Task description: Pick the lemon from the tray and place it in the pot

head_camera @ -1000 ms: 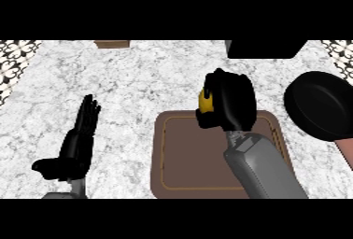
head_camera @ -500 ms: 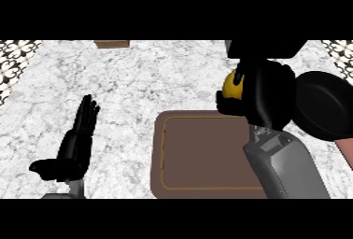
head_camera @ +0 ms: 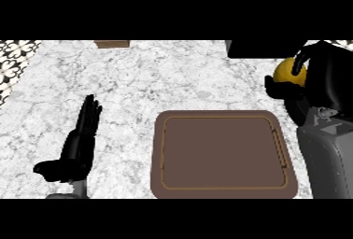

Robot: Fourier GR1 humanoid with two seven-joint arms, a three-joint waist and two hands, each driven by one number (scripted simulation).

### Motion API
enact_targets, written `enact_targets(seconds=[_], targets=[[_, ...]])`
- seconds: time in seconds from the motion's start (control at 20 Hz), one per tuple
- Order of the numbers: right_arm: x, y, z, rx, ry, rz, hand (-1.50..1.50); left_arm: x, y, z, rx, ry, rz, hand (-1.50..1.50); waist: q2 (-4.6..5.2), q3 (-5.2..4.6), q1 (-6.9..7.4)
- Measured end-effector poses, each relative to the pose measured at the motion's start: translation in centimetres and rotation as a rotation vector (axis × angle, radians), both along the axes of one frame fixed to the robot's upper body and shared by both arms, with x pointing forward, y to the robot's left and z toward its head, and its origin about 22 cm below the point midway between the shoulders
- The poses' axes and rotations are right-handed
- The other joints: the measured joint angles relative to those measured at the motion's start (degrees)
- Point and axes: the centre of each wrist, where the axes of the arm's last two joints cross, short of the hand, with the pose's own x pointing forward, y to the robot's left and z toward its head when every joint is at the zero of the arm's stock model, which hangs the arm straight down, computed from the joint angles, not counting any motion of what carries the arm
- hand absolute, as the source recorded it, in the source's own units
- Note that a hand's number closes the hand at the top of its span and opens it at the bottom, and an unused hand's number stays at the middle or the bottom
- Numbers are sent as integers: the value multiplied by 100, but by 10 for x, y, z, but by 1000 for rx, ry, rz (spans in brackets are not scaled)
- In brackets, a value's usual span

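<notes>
Lemon (head_camera: 286,74) is clamped in the curled fingers of my right hand (head_camera: 328,67), far right beyond the tray (head_camera: 159,154), left hand (head_camera: 78,142) resting near left with fingers straight; I'd centre over the hand-hidden pot, lower, then uncurl.

A kitchen: a white marble counter (head_camera: 179,79) veined grey, a brown tray (head_camera: 224,154) lying to the right of the left hand (head_camera: 77,144), and black-and-white patterned tiling (head_camera: 14,60) beyond that hand's left
</notes>
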Motion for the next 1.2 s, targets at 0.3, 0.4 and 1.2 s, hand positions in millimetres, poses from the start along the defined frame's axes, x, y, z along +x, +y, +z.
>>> enact_targets(seconds=[0.3,0.4,1.2], targets=[[19,-66,-3,2,10,-63,150,-1,4,-2,1,0,-6,0,7,0,20],[23,-86,-9,8,18,-68,150,-3,0,-2,1,2,-9,0,8,1,26],[40,-193,-94,157,316,-149,-150,3,2,0,-5,-4,-17,0,34,4,96]])
